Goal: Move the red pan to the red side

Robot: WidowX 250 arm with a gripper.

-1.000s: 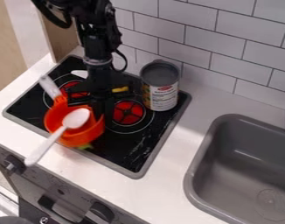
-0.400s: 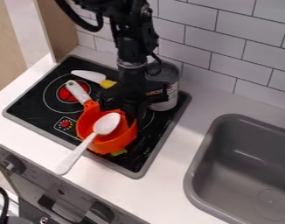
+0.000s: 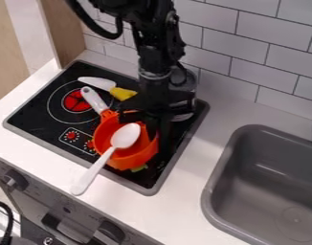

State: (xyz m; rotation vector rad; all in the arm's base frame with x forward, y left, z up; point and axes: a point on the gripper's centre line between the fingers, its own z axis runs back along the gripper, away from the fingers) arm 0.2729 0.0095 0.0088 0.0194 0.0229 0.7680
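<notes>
Over the right half of the stove hangs the black gripper (image 3: 156,133), pointing down at the right rim of the orange-red pan (image 3: 128,161) and shut on that rim. The pan is at the front right of the stove, its pale handle angled to the upper left. A white spoon (image 3: 125,135) lies across the pan, with its handle sticking out past the stove's front edge. Part of the pan's right side is hidden by the gripper.
A grey-topped can (image 3: 185,85) stands behind the arm at the stove's back right. A white and yellow utensil (image 3: 98,83) lies near the back edge. Something green (image 3: 139,168) shows beneath the pan. The grey sink (image 3: 213,194) is at the right.
The gripper and pan have moved to the right together, from the stove's left front to its right front. The spoon has travelled along with them, and the left burner is now uncovered.
</notes>
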